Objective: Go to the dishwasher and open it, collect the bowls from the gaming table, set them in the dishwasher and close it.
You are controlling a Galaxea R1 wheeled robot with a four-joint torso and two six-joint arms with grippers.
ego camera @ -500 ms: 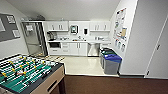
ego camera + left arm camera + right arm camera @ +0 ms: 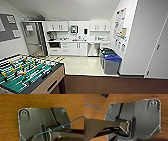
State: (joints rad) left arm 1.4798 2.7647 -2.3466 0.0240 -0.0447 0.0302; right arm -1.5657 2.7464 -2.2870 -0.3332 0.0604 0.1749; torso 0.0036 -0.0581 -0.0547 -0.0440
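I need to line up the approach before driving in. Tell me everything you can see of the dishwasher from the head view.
The brushed stainless-steel under-counter dishwasher stands at the far wall of the kitchenette, set beneath the white counter, with white cabinet doors on its left side in the head view. Its front looks flat, grey and reflective. The door appears shut and upright. A pale tiled floor lies before it, and the blue-lidded bins stand nearer, off to its right. Its handle is too blurred to make out.
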